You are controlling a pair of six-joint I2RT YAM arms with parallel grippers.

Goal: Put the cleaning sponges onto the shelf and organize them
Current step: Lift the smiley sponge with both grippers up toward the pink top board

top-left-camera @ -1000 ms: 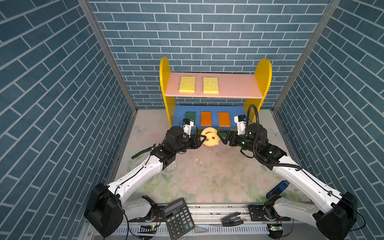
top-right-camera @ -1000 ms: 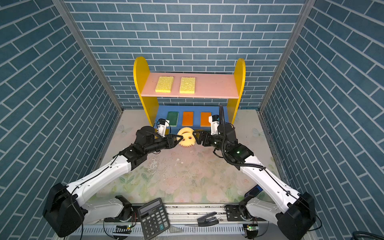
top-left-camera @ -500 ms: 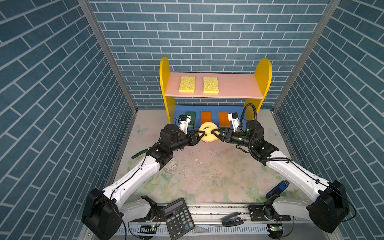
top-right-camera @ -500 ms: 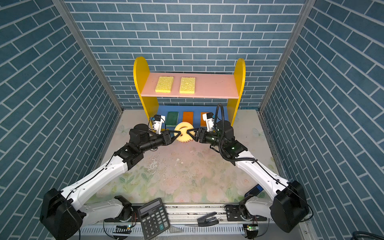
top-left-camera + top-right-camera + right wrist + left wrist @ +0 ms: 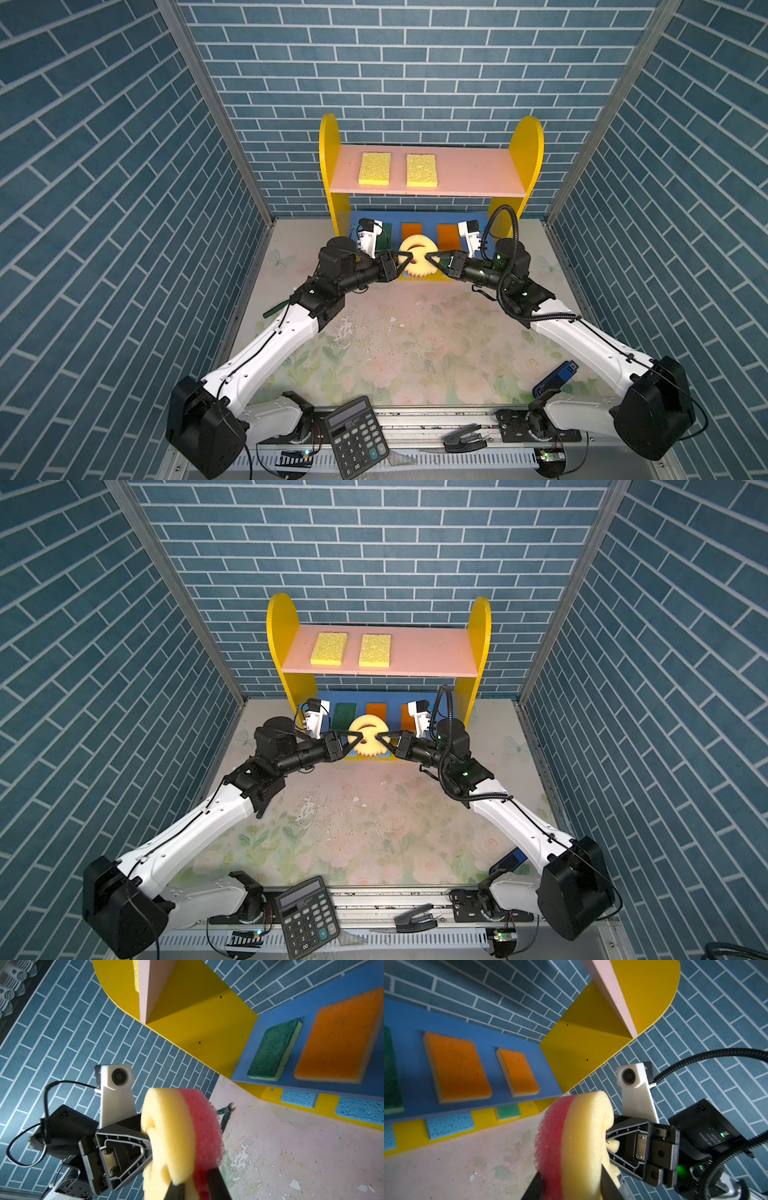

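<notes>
Step in hand, as it reads: a mid-air hand-over of the round smiley sponge [image 5: 417,261]. It is held clear of the tabletop [image 5: 415,332], just in front of the shelf [image 5: 330,174], near the middle of it. The yellow face looks up at the top camera; the pink backing faces away.

- Left gripper [image 5: 404,267]: its fingers [image 5: 534,1188] flank the sponge's left edge, one at each face. They are opening, not squeezing.
- Right gripper [image 5: 430,262]: its fingers [image 5: 218,1184] are clamped on the right edge, with foam bulging between them.

To do it well (judgement):
- Only one hand should carry. The right's bite should sit past the toothed rim before the left gives way.
- The left should open wide and back out along its own finger line, so it does not drag the foam.
- Foam springs back, so a small twist on release is likely.
- The pink top board [image 5: 469,170] has bare room right of the two yellow sponges [image 5: 375,168]. That looks the easiest spot.
- The blue middle board [image 5: 411,1076] carries a green sponge [image 5: 274,1051] and two orange sponges [image 5: 456,1066]. Its free space looks smaller.

Pose:
- Left arm: reaches from the near-left base toward far centre, wrist about level, fingers pointing right.
- Right arm: mirrors it from the near right, fingers pointing left, with a ribbed cable [image 5: 513,224] looped over the wrist.
- The two grippers face each other tip to tip, with only the sponge between them.
</notes>
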